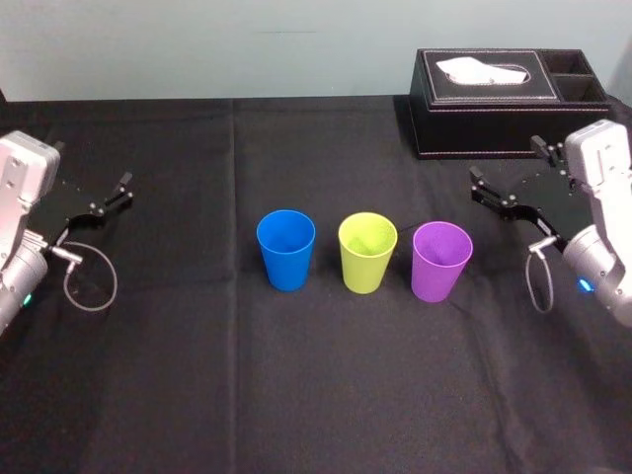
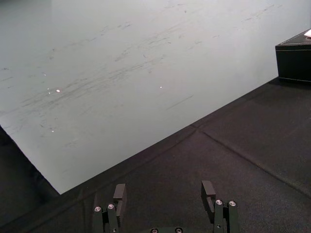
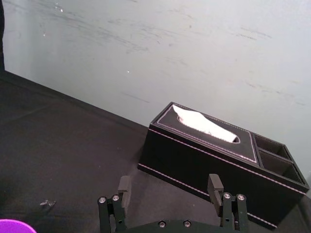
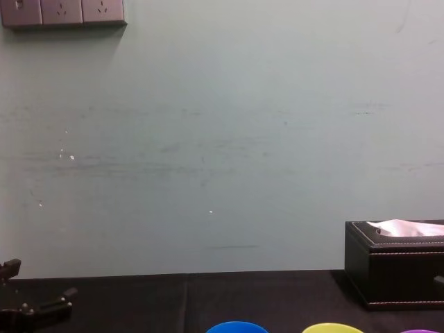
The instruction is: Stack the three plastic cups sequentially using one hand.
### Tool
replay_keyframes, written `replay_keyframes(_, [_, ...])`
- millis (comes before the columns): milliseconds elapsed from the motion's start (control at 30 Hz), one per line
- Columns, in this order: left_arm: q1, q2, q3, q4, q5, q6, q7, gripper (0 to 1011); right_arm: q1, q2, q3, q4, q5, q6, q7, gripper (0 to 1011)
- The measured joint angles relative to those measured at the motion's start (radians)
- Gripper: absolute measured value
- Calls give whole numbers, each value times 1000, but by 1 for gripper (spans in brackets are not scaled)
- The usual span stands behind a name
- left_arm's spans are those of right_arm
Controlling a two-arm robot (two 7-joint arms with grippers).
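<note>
Three plastic cups were seen standing upright and open-mouthed in a row across the middle of the black-clothed table (image 1: 197,395). The blue cup (image 1: 286,249) was set at the robot's left end, the lime yellow-green cup (image 1: 367,252) in the middle and the purple cup (image 1: 441,260) at the right end. The lime and purple cups were placed just beside each other, while a slightly wider gap was left between the blue and the lime one. No cup was nested in another, and none was touched by either claw.

The right gripper (image 1: 506,158) was held above the cloth near the purple cup, to its right and a little farther back, between that cup and the black stitched tissue box (image 1: 509,102). Its jaws were spread wide, and nothing was held or touched by them; in the right wrist view only the cloth and the tissue box were framed between its fingers (image 3: 124,185), with a sliver of the purple rim caught at the corner.

The left gripper (image 1: 91,164) was kept well apart from the blue cup, at the left edge of the table. Its jaws were likewise spread wide over bare cloth, with nothing grasped.

The tissue box was stood at the far right of the table against a pale wall (image 4: 222,139), a white tissue being shown at its slot.
</note>
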Motion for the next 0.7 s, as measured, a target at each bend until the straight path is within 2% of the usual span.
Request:
replay_keyframes(167, [0, 0, 0, 0, 0, 0, 0, 1010, -31, 19, 33, -35, 35, 32, 27, 1004])
replay_keyframes(267, [0, 0, 0, 0, 0, 0, 0, 1010, -66, 45, 61, -77, 66, 79, 52, 1004])
replay_keyframes(300, [0, 0, 0, 0, 0, 0, 0, 1010, -66, 45, 61, -77, 66, 79, 52, 1004])
replay_keyframes(333, [0, 0, 0, 0, 0, 0, 0, 1010, -91, 62, 79, -104, 84, 103, 68, 1004])
replay_keyframes(500, [0, 0, 0, 0, 0, 0, 0, 1010, -139, 93, 115, -148, 121, 140, 104, 1004])
replay_keyframes(700, [0, 0, 0, 0, 0, 0, 0, 1010, -201, 144, 144, -205, 138, 210, 139, 1004])
